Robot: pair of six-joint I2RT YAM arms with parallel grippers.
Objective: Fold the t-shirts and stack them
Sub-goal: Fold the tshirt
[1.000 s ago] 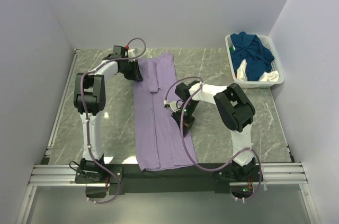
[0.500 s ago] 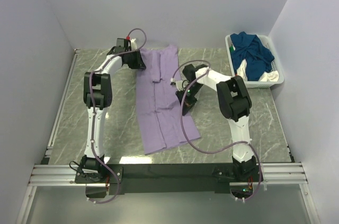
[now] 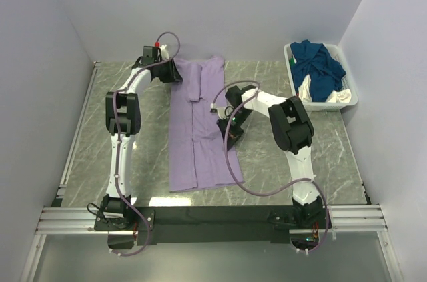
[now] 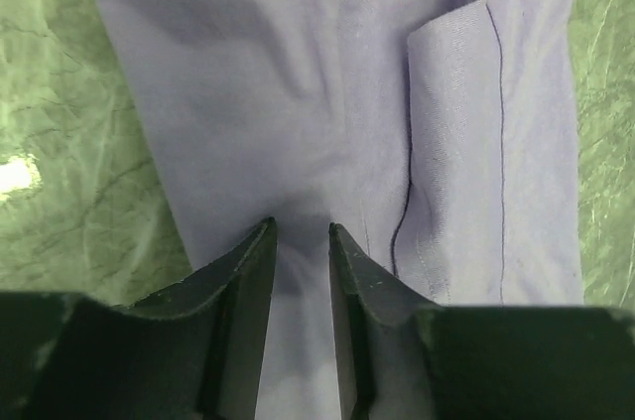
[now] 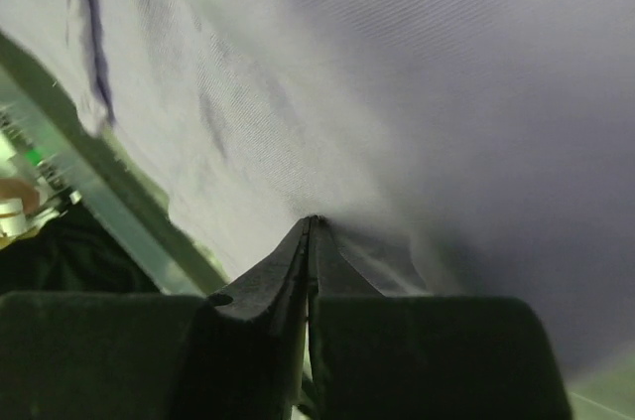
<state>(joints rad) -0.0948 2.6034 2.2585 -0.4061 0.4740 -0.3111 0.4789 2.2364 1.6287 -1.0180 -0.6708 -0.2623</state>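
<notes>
Basket (image 3: 331,107) stands at the far right corner of the table (image 3: 140,162), holding teal shirts (image 3: 319,67) and a white shirt (image 3: 305,89), well apart from both arms. Lilac shirt (image 3: 200,129) lies flat along the table's middle, folded lengthwise into a long strip, one sleeve turned over at the far end. The right arm's cable (image 3: 235,174) trails over the strip's near right edge. Left arm is stretched far forward, left gripper (image 3: 175,74) at the strip's far left corner, fingers (image 4: 248,271) apart over the lilac cloth. Right arm is bent sharply back, right gripper (image 3: 230,137) low at the strip's right edge, jaws closed tight on the cloth
</notes>
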